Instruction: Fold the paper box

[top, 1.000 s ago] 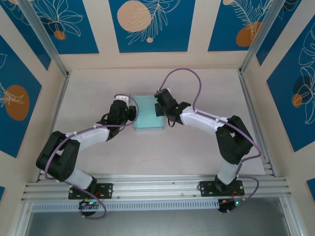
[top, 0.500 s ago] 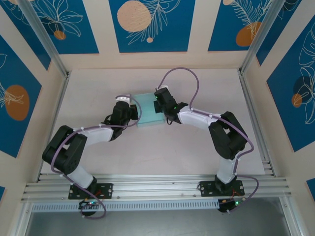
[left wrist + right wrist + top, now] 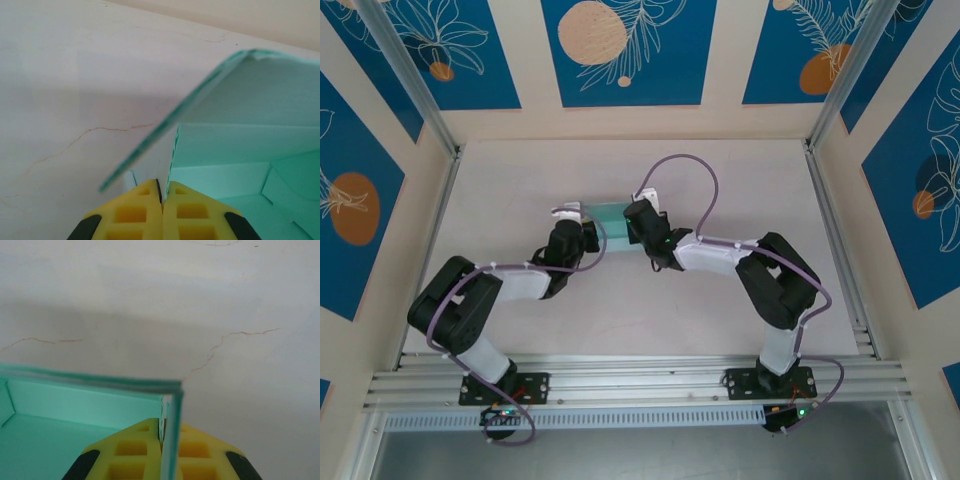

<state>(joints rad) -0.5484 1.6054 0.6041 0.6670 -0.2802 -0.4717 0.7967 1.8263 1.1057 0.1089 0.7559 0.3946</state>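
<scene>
Mid-table, between both arms: paper box (image 3: 611,214), half-raised, thin matte mint card creased into upright walls, one loose flap arching over. Left fingers (image 3: 132,216) pressed together, seemingly nipping a side wall's edge, though blurred there. Right fingers (image 3: 134,452) pinching the corner wall. Best handled gently: hold both walls upright, ease inward evenly, bend only along scored creases, avoid crumpling. Table (image 3: 740,190) pale, hairline-cracked.

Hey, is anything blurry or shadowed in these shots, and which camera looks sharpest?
Left wrist: the near edge of the paper box flap smears out of focus, with a soft shadow on the table beside it. Right wrist: near box edges blurry, a dim shadow band on the table beyond. Top external: evenly lit, sharpest.
</scene>
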